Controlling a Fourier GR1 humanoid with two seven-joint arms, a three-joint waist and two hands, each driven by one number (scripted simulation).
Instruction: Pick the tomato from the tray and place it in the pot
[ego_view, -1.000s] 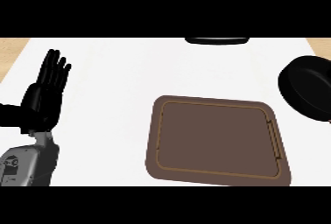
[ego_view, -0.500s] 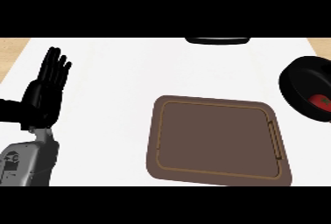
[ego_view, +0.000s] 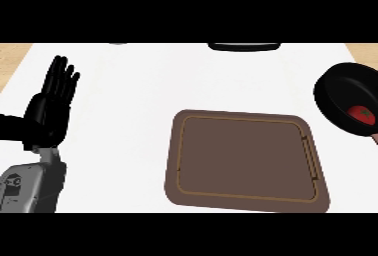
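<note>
So over on the far side, well to the left of the tray (ego_view: 247, 160), the left hand (ego_view: 50, 107) is just parked near the edge with its fingers straight up and held close together, not touching or holding anything. Its grey forearm (ego_view: 29, 187) comes up from the bottom, left of the tray's lower corner. The tray itself is a brown square-ish thing with rounded corners sitting flat on the white counter (ego_view: 148, 90), and there's nothing lying on it. Above the tray, at the counter's far edge, there's a dark object (ego_view: 244, 46) only partly showing, can't tell what it is. Right of the tray and a bit above it is the black pot (ego_view: 345, 100), and the red tomato (ego_view: 361, 114) is inside it, toward the pot's lower right. The right hand doesn't show anywhere.
</note>
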